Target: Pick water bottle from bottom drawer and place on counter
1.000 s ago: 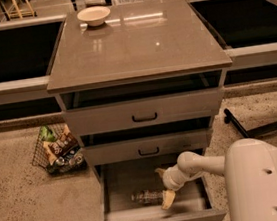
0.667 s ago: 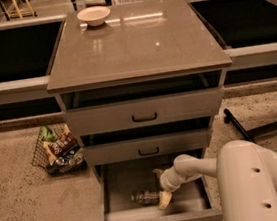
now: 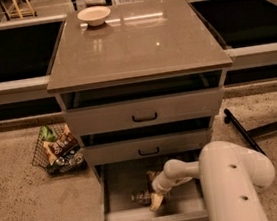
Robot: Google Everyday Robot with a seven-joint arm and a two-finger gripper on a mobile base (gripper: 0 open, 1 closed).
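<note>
The bottom drawer (image 3: 121, 184) is pulled open under two shallower grey drawers. The water bottle (image 3: 140, 198) lies on its side on the drawer's grey floor, near the front. My gripper (image 3: 156, 200) reaches down into the drawer from the right and sits over the bottle's middle, touching or almost touching it. My white arm (image 3: 233, 186) covers the drawer's right part. The counter (image 3: 135, 42) is the glossy grey-brown top of the cabinet, above the drawers.
A cream bowl (image 3: 93, 15) stands at the counter's back left corner. A wire basket of snack packets (image 3: 57, 148) sits on the speckled floor left of the cabinet. Black stand legs (image 3: 252, 131) lie on the floor at the right.
My arm has swung left, and the gripper has moved left inside the drawer, from beside the bottle to over its middle. The bottle has not moved.
</note>
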